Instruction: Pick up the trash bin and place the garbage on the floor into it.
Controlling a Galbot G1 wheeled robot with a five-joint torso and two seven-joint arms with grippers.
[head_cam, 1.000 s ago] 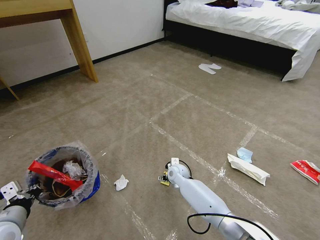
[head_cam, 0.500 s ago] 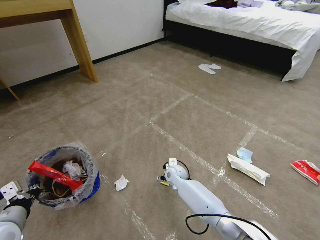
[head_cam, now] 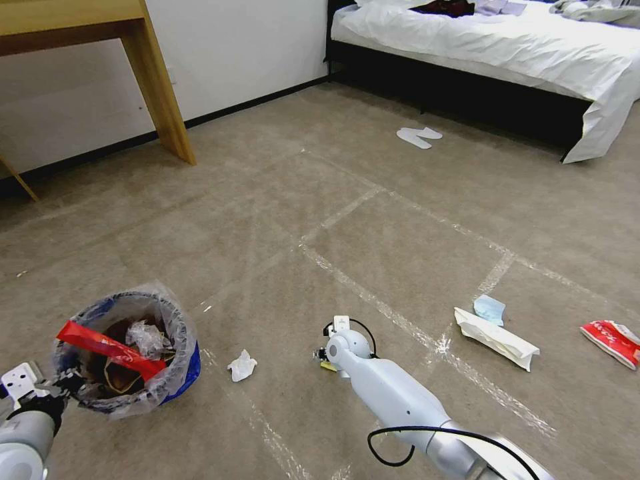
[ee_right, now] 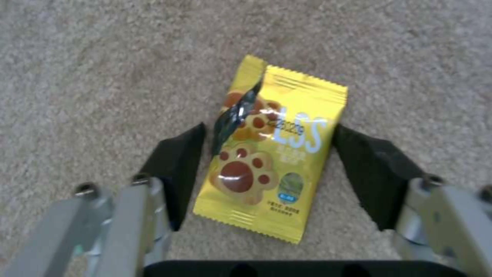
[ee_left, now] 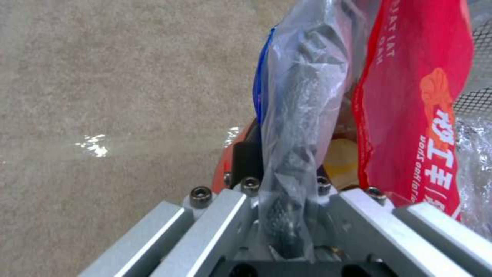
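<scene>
The trash bin [head_cam: 127, 353], a small round bucket lined with a crinkly clear bag, hangs at the lower left. My left gripper [head_cam: 61, 387] is shut on its near rim. In the left wrist view the bagged rim [ee_left: 300, 115] runs between the jaws of the left gripper [ee_left: 287, 169]. A red wrapper strip [head_cam: 110, 349] and crumpled litter lie inside the bin. My right gripper [head_cam: 325, 360] is low over the carpet. It is closing [ee_right: 269, 132], with its fingers on either side of a small yellow wrapper [ee_right: 271, 161] that lies flat.
Litter on the carpet: a white tissue [head_cam: 242, 365] beside the bin, and a white packet [head_cam: 497, 338], a blue mask [head_cam: 490, 309] and a red-white packet [head_cam: 612, 341] to the right. A wooden table leg [head_cam: 160, 87] stands far left and a bed [head_cam: 500, 47] far right, with white slippers [head_cam: 419, 137] before it.
My right arm has shifted slightly left and down over the yellow wrapper. The left gripper and the bin have stayed put.
</scene>
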